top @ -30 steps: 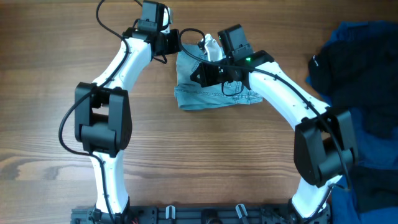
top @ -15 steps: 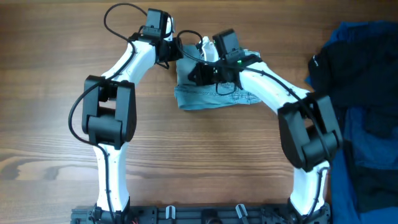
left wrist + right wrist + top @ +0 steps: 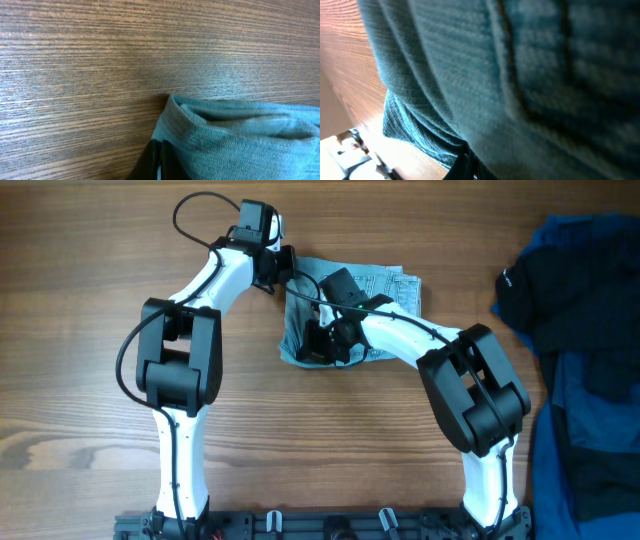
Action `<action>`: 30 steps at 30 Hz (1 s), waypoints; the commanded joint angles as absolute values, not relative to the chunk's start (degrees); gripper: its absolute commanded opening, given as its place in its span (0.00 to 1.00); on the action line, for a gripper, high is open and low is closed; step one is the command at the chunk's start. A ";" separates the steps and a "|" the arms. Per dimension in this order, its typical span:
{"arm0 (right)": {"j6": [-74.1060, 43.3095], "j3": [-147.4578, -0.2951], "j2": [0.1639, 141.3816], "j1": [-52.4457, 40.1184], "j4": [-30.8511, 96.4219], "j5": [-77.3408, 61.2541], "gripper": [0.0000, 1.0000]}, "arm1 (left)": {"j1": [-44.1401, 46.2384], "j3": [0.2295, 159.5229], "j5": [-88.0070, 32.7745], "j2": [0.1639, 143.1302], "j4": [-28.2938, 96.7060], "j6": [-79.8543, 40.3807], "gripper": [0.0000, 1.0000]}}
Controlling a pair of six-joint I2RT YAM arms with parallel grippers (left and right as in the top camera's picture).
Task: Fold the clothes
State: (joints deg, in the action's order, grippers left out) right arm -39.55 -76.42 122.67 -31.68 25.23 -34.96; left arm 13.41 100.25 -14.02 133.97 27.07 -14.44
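no text, label, brand or number can be read in any view. the small white mark on the crumpled black cloth garment, well apart from the right gripper, is too small to make out.

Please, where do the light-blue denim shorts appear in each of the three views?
Overhead: the denim shorts lie at top centre, partly under the right arm.
Left wrist: lower right, a folded edge.
Right wrist: they fill most of the picture.
Shared landmark: the wooden table.
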 commanded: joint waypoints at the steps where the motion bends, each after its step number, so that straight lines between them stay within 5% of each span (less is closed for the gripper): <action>1: -40.97 -72.93 123.46 -33.85 27.55 -39.09 0.04 | 13.04 100.31 -13.89 135.90 26.09 -13.69 0.04; 11: -20.84 -74.56 101.03 -30.15 30.28 -38.09 0.04 | 11.97 100.57 -13.91 124.75 31.18 -14.33 0.04; 17: -20.93 -74.54 98.30 -28.80 34.68 -30.94 0.04 | 12.08 100.53 -21.19 122.74 31.09 -15.49 0.04; 24: -26.68 -73.10 98.37 -28.10 54.48 0.10 0.04 | 15.29 100.51 -20.14 124.77 26.81 -7.66 0.04; 30: -30.52 -65.65 98.41 -27.92 52.99 1.30 0.04 | 17.21 100.51 -19.27 129.84 21.87 -7.94 0.07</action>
State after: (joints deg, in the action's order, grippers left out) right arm -27.27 -69.38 97.71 -28.18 54.04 -3.53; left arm 16.32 100.25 -19.59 125.58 23.03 -9.63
